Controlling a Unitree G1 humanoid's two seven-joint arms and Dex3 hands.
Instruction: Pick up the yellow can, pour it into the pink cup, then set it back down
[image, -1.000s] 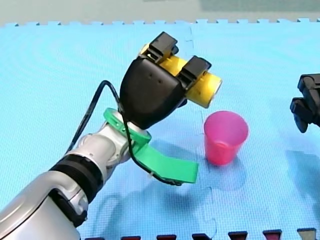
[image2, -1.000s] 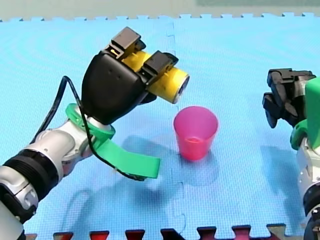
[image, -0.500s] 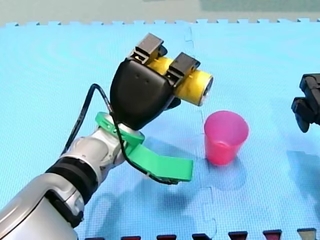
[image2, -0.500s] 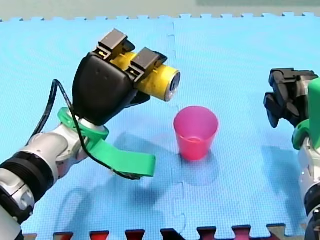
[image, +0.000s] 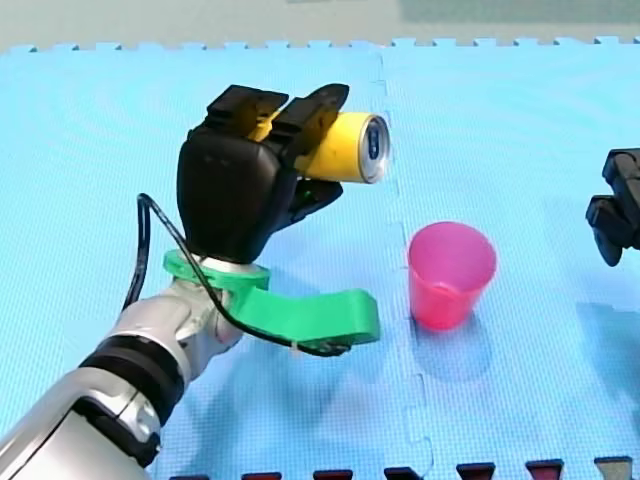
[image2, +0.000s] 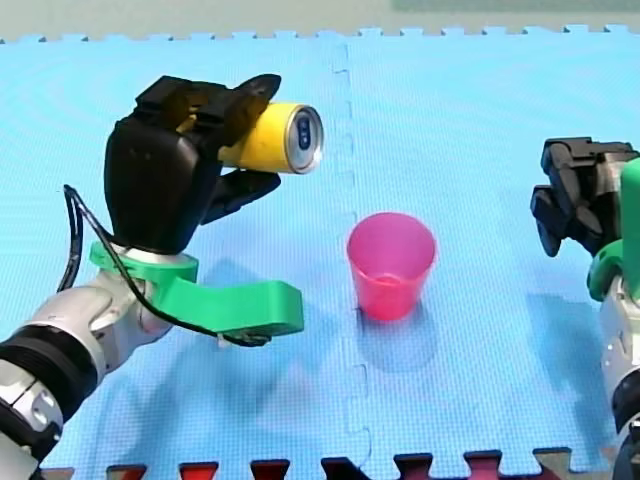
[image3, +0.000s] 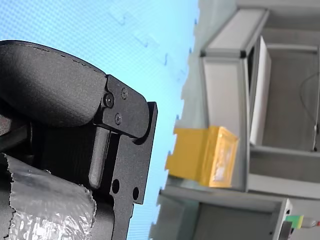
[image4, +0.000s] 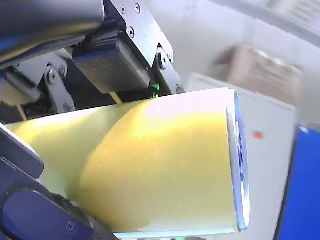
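The robot's left arm is reaching in from the lower left over a blue foam mat (image: 520, 120), with a black cable (image: 140, 250) looping beside its wrist and a green bracket (image: 310, 315) sticking out to the right just below the left hand (image: 235, 195). That hand is raised clear of the mat and is gripping the yellow can (image: 345, 148), fingers wrapped over its upper side and thumb pressing from beneath. The can is lying on its side in the grasp, roughly level, with its silver top end pointing to the right, away from the palm. To the right of this hand and lower down, apart from the can, the pink cup (image: 451, 275) is standing upright on the mat, mouth open upward, sitting between the two hands. Further right, at the edge of the scene, the right hand (image2: 578, 195) is hovering above the mat, well apart from the cup; whether it is open or closed cannot be told. In the second wrist view, the can (image4: 150, 165) is showing close up, with a dark ribbed finger pad (image4: 107, 65) pressing against its yellow side. In the first wrist view, a yellow box (image3: 205, 156) is sitting in front of grey shelving (image3: 225, 100) beyond the mat's edge.
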